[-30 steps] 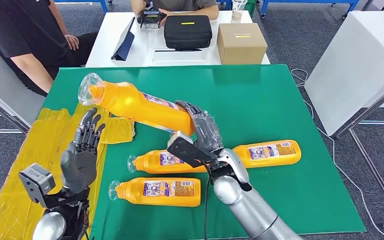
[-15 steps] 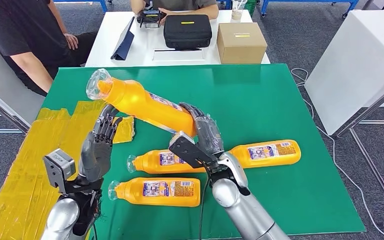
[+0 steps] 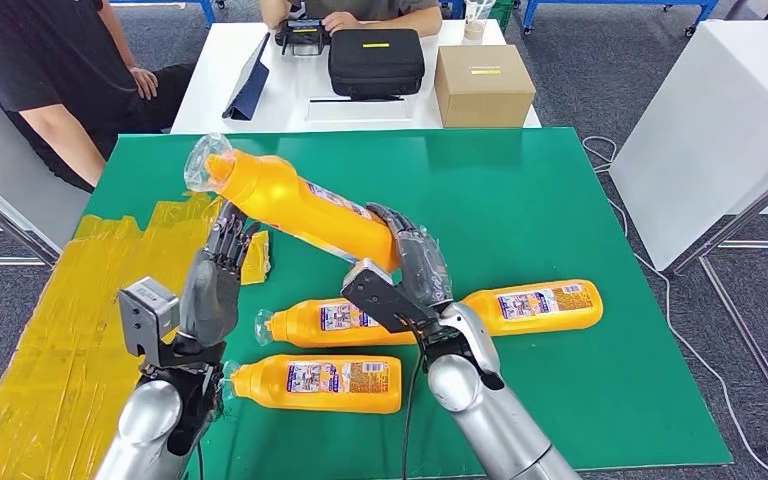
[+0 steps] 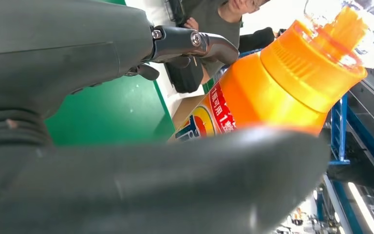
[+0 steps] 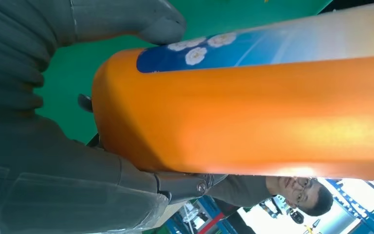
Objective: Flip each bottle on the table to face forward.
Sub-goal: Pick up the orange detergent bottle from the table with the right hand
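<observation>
My right hand [image 3: 415, 268] grips the base of an orange bottle [image 3: 300, 205] and holds it tilted above the green table [image 3: 560, 200], with its plastic-wrapped cap [image 3: 206, 165] pointing up to the far left. In the right wrist view the orange bottle [image 5: 253, 112] lies across my right hand [image 5: 53, 146]. My left hand [image 3: 215, 285] reaches up under the bottle's neck end with its fingers apart. The left wrist view shows the bottle's neck [image 4: 292, 73] between the thumb [image 4: 175, 180] and the fingers [image 4: 195, 41]. Three more orange bottles [image 3: 338, 322] [image 3: 315, 383] [image 3: 535, 305] lie flat on the table.
Yellow tape [image 3: 70, 300] covers the table's left side. Behind stands a white table [image 3: 220, 90] with a black case [image 3: 375, 60], a cardboard box [image 3: 483, 85] and a tablet [image 3: 250, 85]. One person [image 3: 30, 70] sits at the far left, another [image 3: 360, 12] at the back.
My left hand has swung right from over the yellow tape to just under the lifted bottle. The bottle's cap end has shifted a little to the right and up.
</observation>
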### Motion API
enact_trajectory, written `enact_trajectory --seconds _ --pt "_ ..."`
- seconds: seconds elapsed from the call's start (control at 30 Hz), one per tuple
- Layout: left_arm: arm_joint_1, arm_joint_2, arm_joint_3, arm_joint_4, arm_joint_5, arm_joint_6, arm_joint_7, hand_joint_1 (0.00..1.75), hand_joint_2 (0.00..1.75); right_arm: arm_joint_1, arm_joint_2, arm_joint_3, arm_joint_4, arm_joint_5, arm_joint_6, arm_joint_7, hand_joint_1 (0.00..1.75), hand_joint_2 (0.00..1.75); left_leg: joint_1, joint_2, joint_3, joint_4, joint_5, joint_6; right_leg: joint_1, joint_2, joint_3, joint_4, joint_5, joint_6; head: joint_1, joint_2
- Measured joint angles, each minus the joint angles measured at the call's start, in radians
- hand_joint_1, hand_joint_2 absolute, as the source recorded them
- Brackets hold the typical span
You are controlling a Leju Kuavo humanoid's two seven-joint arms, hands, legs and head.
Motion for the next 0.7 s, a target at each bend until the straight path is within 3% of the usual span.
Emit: enact_trajectory --seconds 0.3,0.7 --pt "-0.073 -0.059 -0.039 0.093 -0.066 0.112 0.015 0.0 1.75 0.0 0.002 0.004 0.037 0.015 0.004 0.001 1.75 1.75 0.0 0.0 0.0 0.0 0.0 0.0 0.0 0.0 0.0 0.0 0.0 0.0 0.0 0.0" --pt "-0.115 -0.11 -0.049 0.15 -0.07 0.112 0.038 0.0 1.75 -0.006 -0.001 0.028 0.089 0.015 -0.041 0.014 1.75 1.75 0.0 0.0 -0.001 0.0 0.0 0.0 0.0 0.0 -0.001 0.0 0.0 0.0 0.0 0.0"
